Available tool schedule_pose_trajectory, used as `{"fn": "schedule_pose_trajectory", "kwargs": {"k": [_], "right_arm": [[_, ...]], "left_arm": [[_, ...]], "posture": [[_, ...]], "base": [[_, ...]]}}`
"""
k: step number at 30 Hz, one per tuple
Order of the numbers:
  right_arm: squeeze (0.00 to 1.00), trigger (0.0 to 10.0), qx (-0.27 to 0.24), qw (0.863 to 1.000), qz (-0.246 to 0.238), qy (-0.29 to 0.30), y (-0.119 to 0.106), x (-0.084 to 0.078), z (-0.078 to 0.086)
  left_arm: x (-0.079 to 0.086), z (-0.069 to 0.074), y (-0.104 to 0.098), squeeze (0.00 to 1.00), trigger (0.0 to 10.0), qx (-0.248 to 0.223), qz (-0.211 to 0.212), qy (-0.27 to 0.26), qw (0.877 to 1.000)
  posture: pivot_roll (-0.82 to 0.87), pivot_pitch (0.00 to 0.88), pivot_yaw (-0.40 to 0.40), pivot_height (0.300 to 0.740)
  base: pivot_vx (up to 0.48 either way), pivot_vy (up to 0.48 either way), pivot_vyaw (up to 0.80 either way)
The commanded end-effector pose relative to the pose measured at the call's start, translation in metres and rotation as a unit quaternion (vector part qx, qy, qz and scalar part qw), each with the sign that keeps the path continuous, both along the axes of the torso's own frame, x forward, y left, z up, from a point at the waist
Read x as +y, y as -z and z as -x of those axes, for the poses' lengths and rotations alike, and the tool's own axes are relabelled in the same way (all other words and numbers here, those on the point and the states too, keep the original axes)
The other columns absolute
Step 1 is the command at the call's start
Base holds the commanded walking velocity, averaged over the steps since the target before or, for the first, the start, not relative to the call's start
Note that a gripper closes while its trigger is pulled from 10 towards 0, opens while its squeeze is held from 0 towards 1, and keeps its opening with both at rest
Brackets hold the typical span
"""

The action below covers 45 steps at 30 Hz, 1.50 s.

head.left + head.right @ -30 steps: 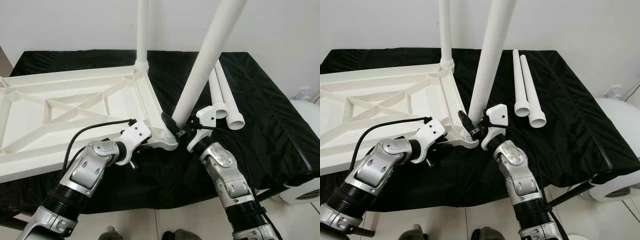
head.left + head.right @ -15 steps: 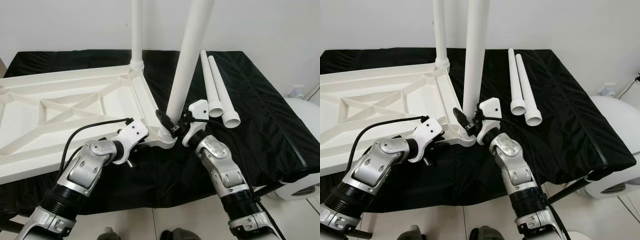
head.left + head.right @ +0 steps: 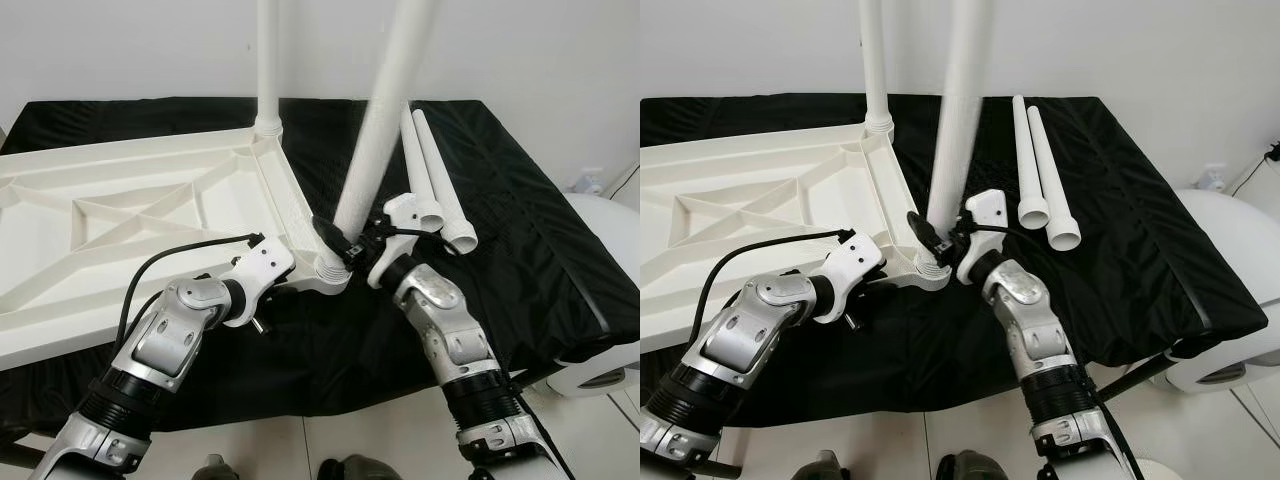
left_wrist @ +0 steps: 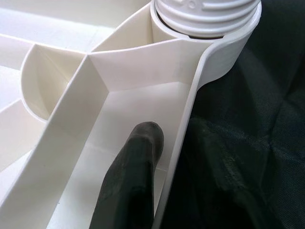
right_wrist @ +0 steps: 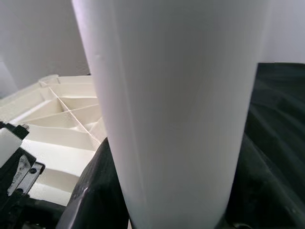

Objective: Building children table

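Observation:
A white tabletop [image 3: 120, 200] lies upside down on a black-covered table. One white leg [image 3: 268, 60] stands upright in its far corner. A second leg [image 3: 380, 120] rises from the near corner socket [image 3: 330, 268], leaning slightly right. My right gripper [image 3: 352, 245] is shut on this leg just above the socket, and its fingers [image 5: 95, 191] flank the tube. My left gripper [image 3: 295, 283] is shut on the tabletop's rim beside that corner, with one finger [image 4: 131, 181] inside the wall. The leg's threaded end [image 4: 207, 14] sits in the socket collar.
Two loose white legs [image 3: 435, 190] lie side by side on the black cloth [image 3: 540, 230] to the right. A white rounded appliance [image 3: 612, 300] stands off the table's right end. The table's front edge runs just below my forearms.
The held leg has swung to a somewhat smaller rightward lean, still seated at the corner socket. My left gripper has stayed on the rim. The camera shifted a little.

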State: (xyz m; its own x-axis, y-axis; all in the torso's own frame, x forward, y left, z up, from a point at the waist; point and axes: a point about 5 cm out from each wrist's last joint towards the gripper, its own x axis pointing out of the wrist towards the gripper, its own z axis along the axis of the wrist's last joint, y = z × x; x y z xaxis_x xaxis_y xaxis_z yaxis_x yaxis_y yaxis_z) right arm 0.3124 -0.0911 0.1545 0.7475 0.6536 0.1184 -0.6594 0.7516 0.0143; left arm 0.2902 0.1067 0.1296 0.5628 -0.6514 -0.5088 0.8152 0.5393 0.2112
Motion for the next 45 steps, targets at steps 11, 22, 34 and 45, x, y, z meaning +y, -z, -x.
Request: {"fn": "schedule_pose_trajectory", "kwargs": {"k": [11,22,34,45], "right_arm": [[0.0,10.0,0.084,0.994,0.072,-0.009,0.034,-0.014,-0.005],[0.0,10.0,0.042,0.992,0.114,-0.028,0.018,-0.007,-0.015],[0.0,10.0,0.018,0.994,0.11,-0.009,0.025,0.0,-0.008],[0.0,10.0,0.061,0.995,0.078,0.028,0.038,0.004,-0.004]], "left_arm": [[0.001,-0.004,-0.019,0.0,10.0,-0.051,0.01,-0.015,0.999],[0.0,-0.004,-0.021,0.0,10.0,-0.055,0.015,-0.019,0.998],[0.001,-0.004,-0.021,0.0,10.0,-0.058,0.016,-0.021,0.998],[0.0,-0.004,-0.021,0.0,10.0,-0.06,0.013,-0.018,0.998]], "posture": [[0.04,0.047,-0.065,0.74],[0.05,0.035,-0.077,0.74],[0.05,0.027,-0.081,0.74],[0.05,0.018,-0.075,0.74]], "base": [[0.0,0.0,0.0],[0.0,0.0,0.0],[0.0,0.0,0.0],[0.0,0.0,0.0]]}}
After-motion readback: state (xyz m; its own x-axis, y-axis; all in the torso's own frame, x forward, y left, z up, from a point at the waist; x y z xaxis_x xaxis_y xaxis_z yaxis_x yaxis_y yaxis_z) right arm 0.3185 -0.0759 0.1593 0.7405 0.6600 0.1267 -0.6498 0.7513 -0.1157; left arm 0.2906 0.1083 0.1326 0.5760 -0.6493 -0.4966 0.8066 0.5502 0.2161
